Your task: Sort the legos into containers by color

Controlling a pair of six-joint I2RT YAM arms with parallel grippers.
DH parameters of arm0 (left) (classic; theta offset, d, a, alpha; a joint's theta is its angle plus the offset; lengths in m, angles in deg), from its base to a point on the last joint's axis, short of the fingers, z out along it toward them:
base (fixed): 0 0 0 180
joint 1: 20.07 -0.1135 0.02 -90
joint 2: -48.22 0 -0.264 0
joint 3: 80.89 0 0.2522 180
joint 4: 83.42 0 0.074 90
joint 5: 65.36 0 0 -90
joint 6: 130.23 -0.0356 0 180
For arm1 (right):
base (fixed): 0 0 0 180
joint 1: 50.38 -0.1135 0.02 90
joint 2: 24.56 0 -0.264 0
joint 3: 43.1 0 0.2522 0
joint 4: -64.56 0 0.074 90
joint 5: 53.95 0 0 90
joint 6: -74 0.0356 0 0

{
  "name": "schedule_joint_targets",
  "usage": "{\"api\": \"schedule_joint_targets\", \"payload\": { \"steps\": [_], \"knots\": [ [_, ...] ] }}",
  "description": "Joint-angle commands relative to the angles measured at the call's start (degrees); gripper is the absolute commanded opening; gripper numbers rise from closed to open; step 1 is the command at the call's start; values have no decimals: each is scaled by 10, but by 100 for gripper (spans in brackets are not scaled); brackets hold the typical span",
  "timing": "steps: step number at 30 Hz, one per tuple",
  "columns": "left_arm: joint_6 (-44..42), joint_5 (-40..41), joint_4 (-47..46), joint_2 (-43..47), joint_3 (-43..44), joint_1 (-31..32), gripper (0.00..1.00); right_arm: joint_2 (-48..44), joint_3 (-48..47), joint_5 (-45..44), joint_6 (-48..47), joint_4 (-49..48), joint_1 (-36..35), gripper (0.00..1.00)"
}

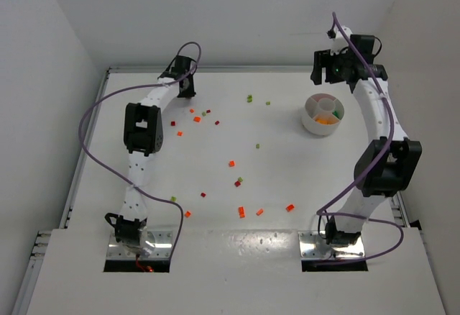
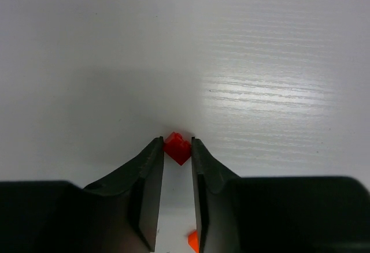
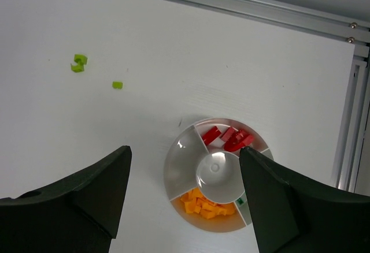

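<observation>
Left gripper (image 2: 176,142) low on table (image 2: 260,45), jaws nearly together, pinching red lego (image 2: 177,149) at the very tips. The brick sits corner-on, so the grip looks shallow. Lift straight up, slow, no twist, or it may pop out. Carry to dish (image 3: 180,163) at far right and drop it in the section with red bricks (image 3: 228,137), not orange bricks (image 3: 205,207). Right gripper (image 3: 185,152) spread wide above dish, holding nothing, better moved aside first. Other legos (image 1: 241,211) scattered mid-table
</observation>
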Motion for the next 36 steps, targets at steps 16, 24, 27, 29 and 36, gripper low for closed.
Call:
{"api": "schedule_joint_targets", "payload": {
  "steps": [16,24,27,29,36],
  "knots": [
    [-41,-331,-103,226,-241,-11,0,-33,104,253,-75,43,-15,69],
    [23,-667,-168,381,-403,5,0,-56,155,415,-129,40,-51,69],
    [81,-768,-228,396,-458,13,0,-56,162,459,-129,24,-77,69],
    [151,-793,-283,428,-513,27,0,-56,162,478,-117,17,-97,69],
    [188,-844,-304,456,-523,61,0,-56,173,528,-72,-60,-160,69]
  ]
}}
